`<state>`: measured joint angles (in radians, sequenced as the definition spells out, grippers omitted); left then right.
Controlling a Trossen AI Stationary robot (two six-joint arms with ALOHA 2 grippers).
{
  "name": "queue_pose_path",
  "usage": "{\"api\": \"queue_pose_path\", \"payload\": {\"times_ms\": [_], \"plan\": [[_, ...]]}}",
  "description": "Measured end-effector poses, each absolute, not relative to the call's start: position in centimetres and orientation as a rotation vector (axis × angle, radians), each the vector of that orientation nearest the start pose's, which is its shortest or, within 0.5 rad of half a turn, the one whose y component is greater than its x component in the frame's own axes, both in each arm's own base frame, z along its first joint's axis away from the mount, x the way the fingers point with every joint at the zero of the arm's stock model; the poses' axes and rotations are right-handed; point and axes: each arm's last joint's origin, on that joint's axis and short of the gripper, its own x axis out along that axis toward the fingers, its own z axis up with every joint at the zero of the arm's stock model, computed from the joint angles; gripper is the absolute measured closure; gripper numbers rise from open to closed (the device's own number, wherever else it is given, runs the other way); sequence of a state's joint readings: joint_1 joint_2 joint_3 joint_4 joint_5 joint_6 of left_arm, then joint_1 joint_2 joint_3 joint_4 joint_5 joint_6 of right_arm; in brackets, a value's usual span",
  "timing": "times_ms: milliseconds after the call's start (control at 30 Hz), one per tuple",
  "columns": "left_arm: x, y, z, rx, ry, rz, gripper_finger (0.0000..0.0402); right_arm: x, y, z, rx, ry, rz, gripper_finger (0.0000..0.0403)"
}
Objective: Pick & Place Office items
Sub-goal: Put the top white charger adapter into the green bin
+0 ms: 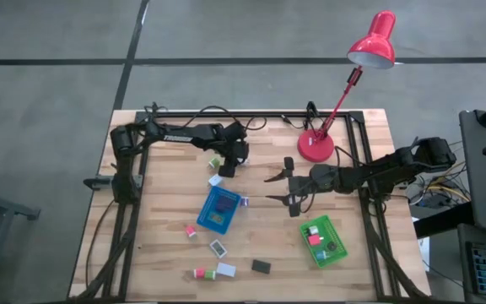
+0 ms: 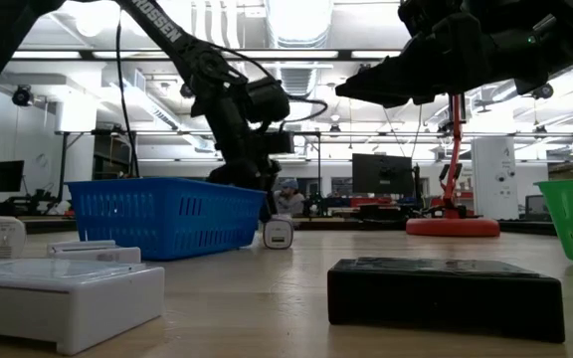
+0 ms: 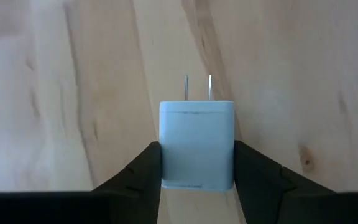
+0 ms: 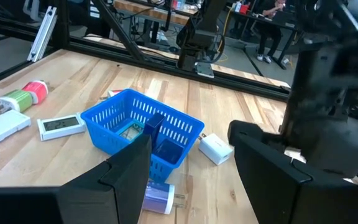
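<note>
A small white plug charger (image 3: 196,143) with two metal prongs sits between the fingers of my left gripper (image 3: 196,157), which is shut on it at the table's far middle (image 1: 226,167). My right gripper (image 1: 270,188) hovers open above the table's middle, right of the blue tray (image 1: 218,209), with nothing between its fingers (image 4: 191,155). More office items lie on the wood. A green one (image 1: 214,162) and a white one (image 1: 215,180) are beside the left gripper, and several lie near the front edge. The green tray (image 1: 323,241) holds a few. My left gripper pinches the charger's two flat sides (image 3: 164,155) between its two fingers (image 3: 143,173), at the end away from the prongs. The fingers come slanting down from above. The prongs (image 3: 197,87) point away along the fingers. I cannot tell whether the charger is clear of the table.
A red desk lamp stands on its base (image 1: 315,147) at the far right. A black box (image 1: 261,267), a white box (image 1: 225,270) and a small display (image 1: 218,248) lie near the front edge. A purple-white item (image 4: 157,198) lies against the blue tray.
</note>
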<state>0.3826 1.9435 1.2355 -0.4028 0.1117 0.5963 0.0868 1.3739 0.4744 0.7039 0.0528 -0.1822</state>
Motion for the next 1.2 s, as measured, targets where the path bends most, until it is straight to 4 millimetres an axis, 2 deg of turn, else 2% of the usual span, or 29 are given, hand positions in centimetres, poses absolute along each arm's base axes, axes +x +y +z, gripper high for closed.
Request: {"api": "queue_pose_path", "payload": {"times_ms": [167,267,567,867,1000,1200], "plan": [[35.2,13.3,16.3,0.287,0.995,-0.085,0.0245,26.1,2.1,18.7,-0.192,0.210,0.053,0.0177],[34.1,12.6,17.3,0.275,0.889,-0.091,0.0245,26.1,2.1,18.7,-0.190,0.212,0.052,0.0177],[28.8,10.3,19.2,0.268,0.571,-0.035,0.0245,26.1,2.1,18.7,-0.189,0.198,0.051,0.0177],[24.2,7.9,20.1,0.246,0.227,-0.048,0.0245,26.9,1.9,19.4,-0.194,0.047,0.026,0.0177],[23.1,7.2,20.4,0.240,0.144,-0.061,0.0245,28.1,1.0,18.7,-0.179,0.006,-0.012,0.0176],[22.9,6.2,20.5,0.255,0.118,-0.100,0.0245,32.0,-0.6,17.3,-0.157,0.050,-0.066,0.0155]]}}
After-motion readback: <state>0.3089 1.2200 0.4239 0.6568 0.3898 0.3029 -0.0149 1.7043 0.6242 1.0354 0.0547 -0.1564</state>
